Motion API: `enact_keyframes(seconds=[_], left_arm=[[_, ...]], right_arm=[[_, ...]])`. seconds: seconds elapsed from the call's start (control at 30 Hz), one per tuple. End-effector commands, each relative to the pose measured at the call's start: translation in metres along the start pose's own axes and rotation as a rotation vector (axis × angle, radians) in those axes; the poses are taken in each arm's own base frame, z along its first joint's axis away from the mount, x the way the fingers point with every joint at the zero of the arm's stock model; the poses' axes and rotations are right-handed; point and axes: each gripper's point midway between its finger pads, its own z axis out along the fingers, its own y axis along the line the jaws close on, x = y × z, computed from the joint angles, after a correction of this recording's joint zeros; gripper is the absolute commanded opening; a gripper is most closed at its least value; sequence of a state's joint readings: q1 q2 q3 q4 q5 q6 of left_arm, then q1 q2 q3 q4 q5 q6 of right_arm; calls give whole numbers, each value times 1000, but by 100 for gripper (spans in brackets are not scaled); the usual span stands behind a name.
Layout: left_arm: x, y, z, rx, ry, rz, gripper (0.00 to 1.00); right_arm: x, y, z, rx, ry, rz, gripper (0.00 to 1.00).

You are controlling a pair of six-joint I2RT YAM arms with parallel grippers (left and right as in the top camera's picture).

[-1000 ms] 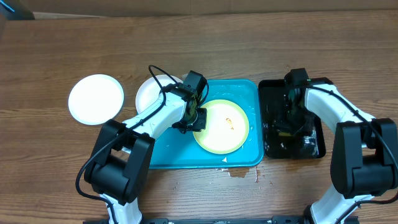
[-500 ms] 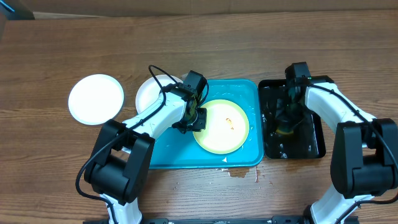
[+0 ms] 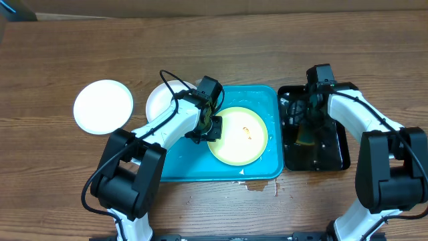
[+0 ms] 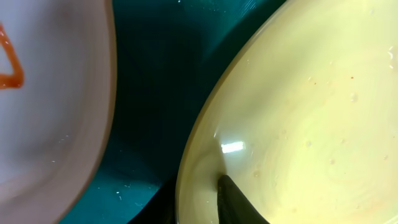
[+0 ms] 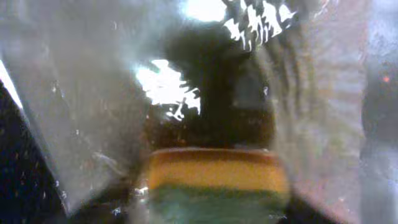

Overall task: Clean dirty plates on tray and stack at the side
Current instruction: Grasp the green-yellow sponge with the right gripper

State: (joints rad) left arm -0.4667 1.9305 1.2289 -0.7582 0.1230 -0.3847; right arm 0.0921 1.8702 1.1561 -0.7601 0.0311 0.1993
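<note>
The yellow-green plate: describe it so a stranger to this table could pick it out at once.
Find the turquoise tray in the middle of the wooden table. The pale yellow-green plate lies in its right half, with the left gripper pinching its left rim. A white plate sits at the tray's left edge and another white plate out on the wood; this one alone is tinted.

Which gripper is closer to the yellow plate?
Left. The left gripper grips the rim of the yellow plate in the tray; the right gripper is apart, over the black tray.
</note>
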Motion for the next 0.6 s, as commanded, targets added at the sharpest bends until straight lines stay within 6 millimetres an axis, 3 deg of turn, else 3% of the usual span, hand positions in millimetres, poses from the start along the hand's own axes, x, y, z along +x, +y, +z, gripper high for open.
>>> enact_keyframes(seconds=[0.0,0.03,0.07,0.1,0.17,0.43,0.47,0.57], left_arm=[[2,2,6,-2,17,15,21],[2,2,6,-2,17,15,21],[2,2,6,-1,17,16,22],[2,2,6,-2,17,15,26],[2,1,6,1,17,16,35],[2,1,6,2,16,15,38],[2,1,6,2,16,15,37],[1,1,6,2,14,16,19]], right_arm=[[0,-2,1,6,-1,5,19],[1,-2,1,6,0,4,17],[1,-2,1,6,0,5,31],[1,-2,1,6,0,5,58],[1,-2,1,7,1,5,70],[2,-2,1,7,4,5,70],[2,-2,1,7,5,4,66],[2,-2,1,7,5,4,27]])
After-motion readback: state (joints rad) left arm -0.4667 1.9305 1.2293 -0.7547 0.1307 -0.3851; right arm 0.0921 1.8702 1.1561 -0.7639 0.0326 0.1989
